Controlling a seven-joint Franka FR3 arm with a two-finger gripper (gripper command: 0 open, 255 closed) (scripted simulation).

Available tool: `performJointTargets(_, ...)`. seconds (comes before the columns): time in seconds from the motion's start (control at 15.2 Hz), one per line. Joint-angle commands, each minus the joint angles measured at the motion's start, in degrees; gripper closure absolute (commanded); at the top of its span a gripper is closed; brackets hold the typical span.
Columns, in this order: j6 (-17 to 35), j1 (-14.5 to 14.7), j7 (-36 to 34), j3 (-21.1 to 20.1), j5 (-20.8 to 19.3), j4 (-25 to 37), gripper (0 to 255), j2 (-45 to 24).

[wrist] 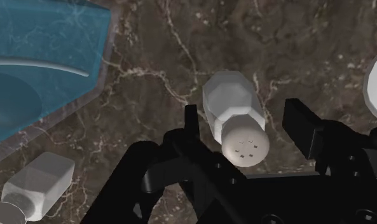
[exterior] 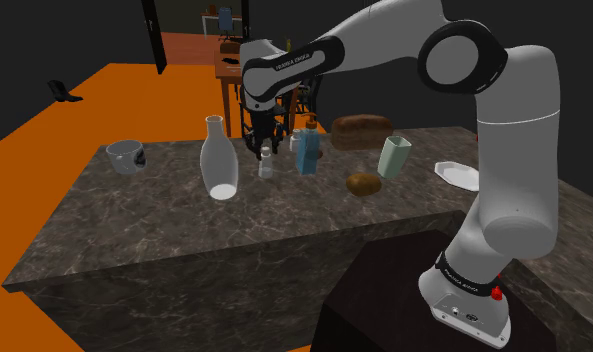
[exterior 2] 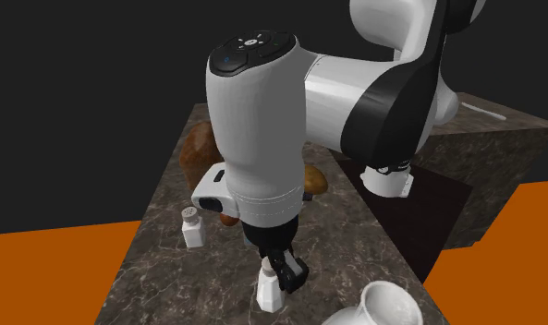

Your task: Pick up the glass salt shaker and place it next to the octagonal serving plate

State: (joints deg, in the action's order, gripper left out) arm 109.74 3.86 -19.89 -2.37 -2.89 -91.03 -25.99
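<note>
Two black fingers point(wrist: 301, 124) of the all-black gripper point(wrist: 244, 116) stand apart, one on each side of the small whitish salt shaker point(wrist: 234, 105) with faceted sides and a round perforated cap. The shaker stands upright on the dark veined marble counter point(exterior: 184, 240), directly under the hand. One finger sits just beside its body, and bare counter shows between the shaker and the other finger, so nothing is clamped.

From the shoulder view, the gripper point(exterior: 262, 140) points straight down with the shaker point(exterior: 266, 165) at its tips. From the second exterior view, the fingers point(exterior 2: 290, 272) reach down to the top of the shaker point(exterior 2: 269, 291).

Just beside the gripper is a blue translucent object with angled edges point(wrist: 41, 63), seen again in the shoulder view point(exterior: 306, 152). Near it lies a second, squarer pale shaker point(wrist: 37, 184), which also appears close to the hand in the second exterior view point(exterior 2: 192, 226). On the other side of the gripper stands a tall white carafe point(exterior: 217, 160), and beyond it a greyish mug point(exterior: 127, 155).

Farther from the gripper, back toward the arm's base, are a brown loaf point(exterior: 362, 131), a small brown lump point(exterior: 364, 184) and a pale green cup point(exterior: 393, 156). The white octagonal serving plate point(exterior: 456, 174) is well apart from the hand and the shaker, near the counter's end.
</note>
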Motion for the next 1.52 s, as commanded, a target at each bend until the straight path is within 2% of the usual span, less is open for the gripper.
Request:
performJointTargets(0.0, 0.0, 0.0, 0.0, 0.0, 0.0, 0.0, 255, 0.0)
performJointTargets(0.53, 0.0, 0.0, 0.0, 0.0, 0.0, 0.0, 255, 0.0)
performJointTargets(1.45, -9.6, 0.0, 0.4, -0.1, 0.2, 7.0, 255, 2.6)
